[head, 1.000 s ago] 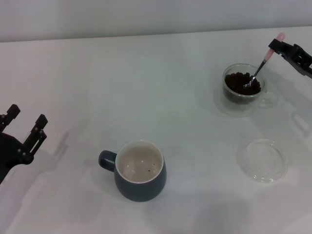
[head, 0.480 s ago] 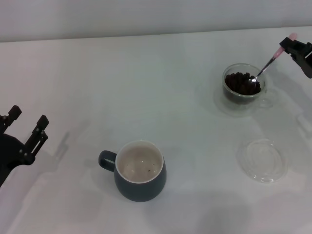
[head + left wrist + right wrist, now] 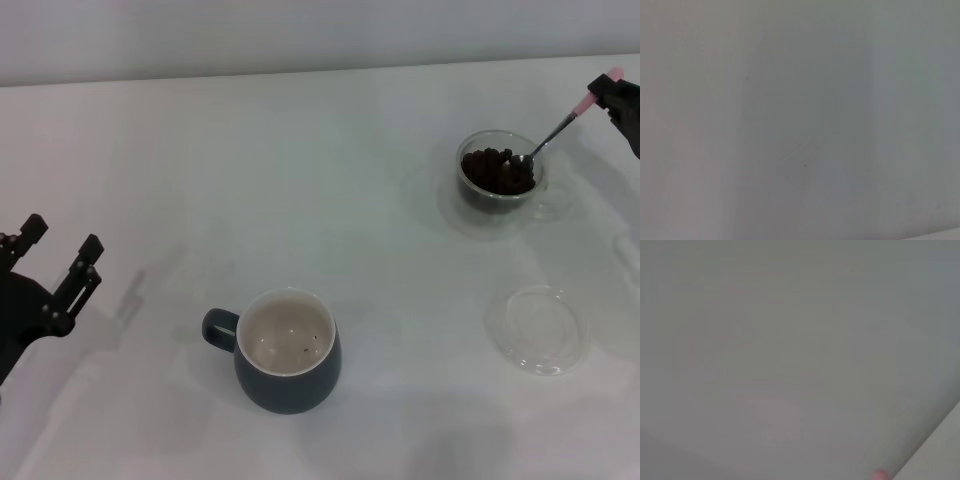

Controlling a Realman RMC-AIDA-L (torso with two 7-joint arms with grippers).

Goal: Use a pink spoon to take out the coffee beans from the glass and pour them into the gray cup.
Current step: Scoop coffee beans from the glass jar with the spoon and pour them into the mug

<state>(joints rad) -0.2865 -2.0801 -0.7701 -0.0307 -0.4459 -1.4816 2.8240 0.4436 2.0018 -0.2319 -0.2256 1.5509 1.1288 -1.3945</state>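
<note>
The glass (image 3: 497, 176) stands at the far right of the table, filled with coffee beans (image 3: 495, 168). My right gripper (image 3: 606, 86) is shut on the pink handle end of the pink spoon (image 3: 556, 132); the spoon slants down to the left and its metal bowl rests in the glass among the beans. The pink tip shows at the edge of the right wrist view (image 3: 881, 475). The gray cup (image 3: 286, 350) stands near the front middle, handle to the left, with a few specks inside. My left gripper (image 3: 55, 260) is open and parked at the left edge.
A flat clear glass saucer (image 3: 538, 328) lies on the white table (image 3: 300, 170) at the front right, below the glass. The left wrist view shows only bare white surface.
My right gripper has drawn up and to the right with the spoon. The spoon's bowl has shifted slightly to the right and is still among the beans. The left arm has barely moved.
</note>
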